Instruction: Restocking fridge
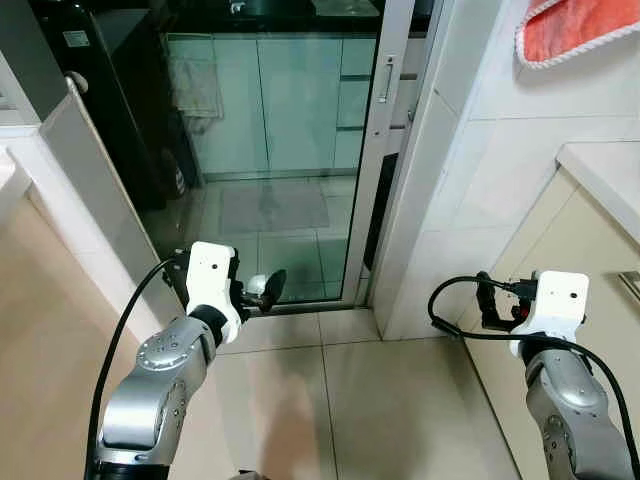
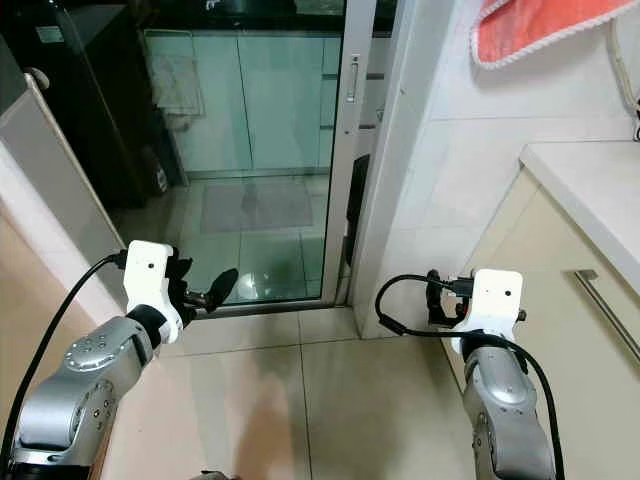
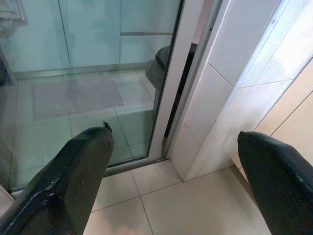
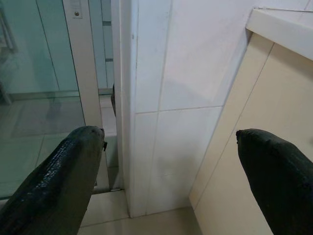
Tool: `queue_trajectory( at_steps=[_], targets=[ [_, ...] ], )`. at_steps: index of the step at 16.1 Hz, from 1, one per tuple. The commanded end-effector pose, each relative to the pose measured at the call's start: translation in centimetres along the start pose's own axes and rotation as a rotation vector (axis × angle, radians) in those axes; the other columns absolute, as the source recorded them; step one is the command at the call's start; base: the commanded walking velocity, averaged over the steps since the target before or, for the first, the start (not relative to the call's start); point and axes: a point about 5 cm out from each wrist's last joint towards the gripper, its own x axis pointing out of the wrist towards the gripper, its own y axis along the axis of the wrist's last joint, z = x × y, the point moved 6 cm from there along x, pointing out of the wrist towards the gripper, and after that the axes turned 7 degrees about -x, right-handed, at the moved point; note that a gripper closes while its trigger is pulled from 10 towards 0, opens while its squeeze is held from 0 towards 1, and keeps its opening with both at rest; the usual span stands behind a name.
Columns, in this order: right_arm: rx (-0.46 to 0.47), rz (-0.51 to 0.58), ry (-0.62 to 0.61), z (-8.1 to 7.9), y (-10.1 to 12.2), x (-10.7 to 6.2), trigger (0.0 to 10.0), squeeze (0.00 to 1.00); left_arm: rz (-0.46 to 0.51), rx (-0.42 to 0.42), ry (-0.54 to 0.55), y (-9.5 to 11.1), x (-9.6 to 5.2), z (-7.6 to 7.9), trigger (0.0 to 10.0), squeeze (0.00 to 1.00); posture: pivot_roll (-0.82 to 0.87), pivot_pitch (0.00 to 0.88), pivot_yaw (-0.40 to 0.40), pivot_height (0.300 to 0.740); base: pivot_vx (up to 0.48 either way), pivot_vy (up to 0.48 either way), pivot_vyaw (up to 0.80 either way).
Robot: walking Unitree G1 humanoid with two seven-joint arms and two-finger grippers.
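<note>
Ahead through the sliding glass door (image 1: 280, 150), slightly left, the black fridge (image 1: 120, 90) stands nearer the left gripper (image 3: 171, 181); right gripper (image 4: 171, 181) too spreads wide, empty (nothing carried yet).

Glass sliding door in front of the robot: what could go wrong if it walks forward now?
1. The glass sliding door is only slightly open, and being clear it may be misjudged; the open left gripper, nearest it, could strike the pane.
2. The white tiled wall corner juts out beside the door frame; the open right gripper could clip it on a turn.
</note>
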Motion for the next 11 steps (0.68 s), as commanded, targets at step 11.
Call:
queue_trajectory(
  at_steps=[11],
  targets=[
    [0.14,-0.014,0.206,-8.2,1.8,4.6,10.0,0.0,0.107,0.054,0.057,1.9,5.1,-0.5,10.0,0.0,0.04,0.0,0.009,0.74,0.0,0.0,0.0]
  ],
)
